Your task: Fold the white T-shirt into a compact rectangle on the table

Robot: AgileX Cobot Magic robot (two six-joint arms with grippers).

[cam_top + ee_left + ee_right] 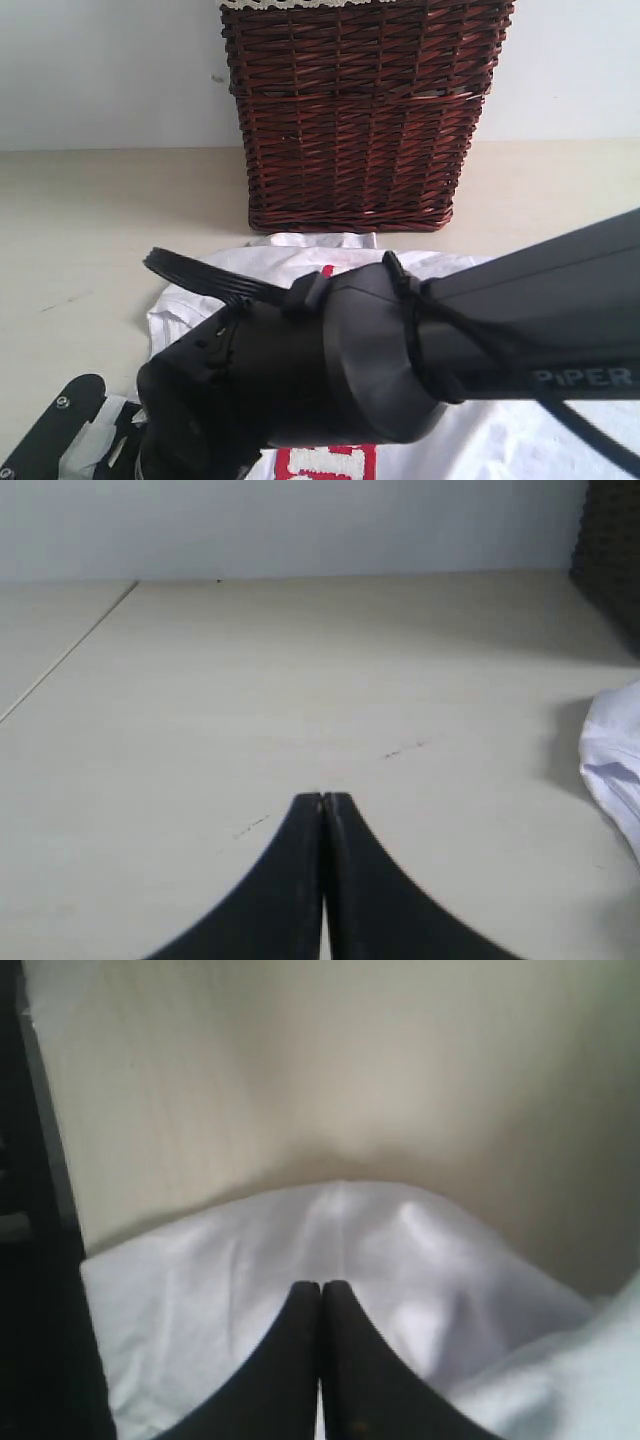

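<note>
Black right arm (490,300), low across white T-shirt (305,250)

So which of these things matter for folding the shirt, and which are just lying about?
Part of the job: T-shirt, table, left hand, right hand.
Just lying about: basket.

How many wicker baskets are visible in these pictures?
1. The brown wicker basket stands at the far side of the table, just behind the white T-shirt. The black arm covers much of the foreground, so something may be hidden there.
</note>
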